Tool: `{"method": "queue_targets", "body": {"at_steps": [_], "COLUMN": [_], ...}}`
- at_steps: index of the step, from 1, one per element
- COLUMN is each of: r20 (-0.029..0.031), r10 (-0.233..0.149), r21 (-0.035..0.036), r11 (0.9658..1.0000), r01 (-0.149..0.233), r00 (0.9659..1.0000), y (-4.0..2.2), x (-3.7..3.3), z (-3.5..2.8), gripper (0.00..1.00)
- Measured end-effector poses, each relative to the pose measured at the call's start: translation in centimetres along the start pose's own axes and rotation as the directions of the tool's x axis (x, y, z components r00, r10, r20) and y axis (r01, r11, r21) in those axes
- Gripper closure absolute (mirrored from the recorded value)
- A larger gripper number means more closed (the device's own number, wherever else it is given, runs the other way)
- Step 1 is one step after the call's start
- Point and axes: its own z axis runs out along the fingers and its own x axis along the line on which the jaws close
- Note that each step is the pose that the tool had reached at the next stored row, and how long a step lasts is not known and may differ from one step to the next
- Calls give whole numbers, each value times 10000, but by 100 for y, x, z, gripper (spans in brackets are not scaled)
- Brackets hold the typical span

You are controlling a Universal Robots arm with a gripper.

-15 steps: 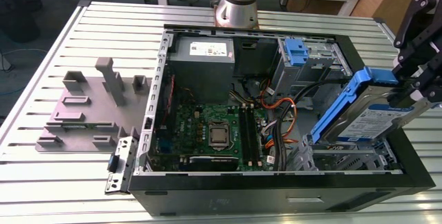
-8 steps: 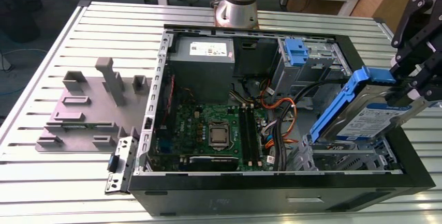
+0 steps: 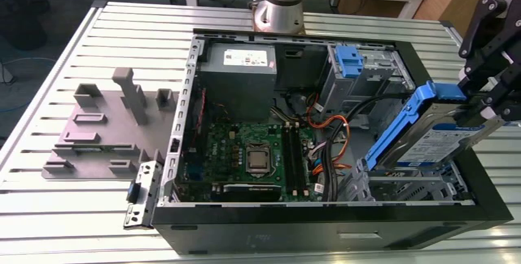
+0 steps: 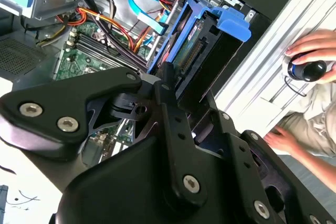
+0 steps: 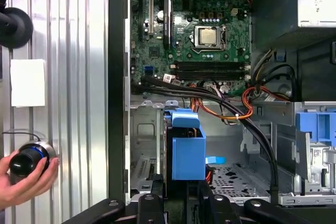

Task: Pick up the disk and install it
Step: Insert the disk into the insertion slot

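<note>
Claw (image 3: 482, 113) grips tilted disk (image 3: 425, 137) over open computer case (image 3: 326, 222).

A slatted metal table (image 3: 49, 215) bears an open computer case (image 3: 326, 233) and a grey fixture (image 3: 97, 136).

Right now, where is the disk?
At the exterior view's right, the disk is held tilted by the end effector, its lower end over the metal bay of the open computer case.
</note>
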Motion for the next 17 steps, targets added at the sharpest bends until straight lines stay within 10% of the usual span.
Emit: {"method": "queue_targets", "body": {"at_steps": [17], "r20": [-38], "r10": [-17], "r21": [0], "r11": [10000], "r01": [17], "r00": [10000], "y": [-1], "x": [6], "z": [198], "gripper": [65]}}
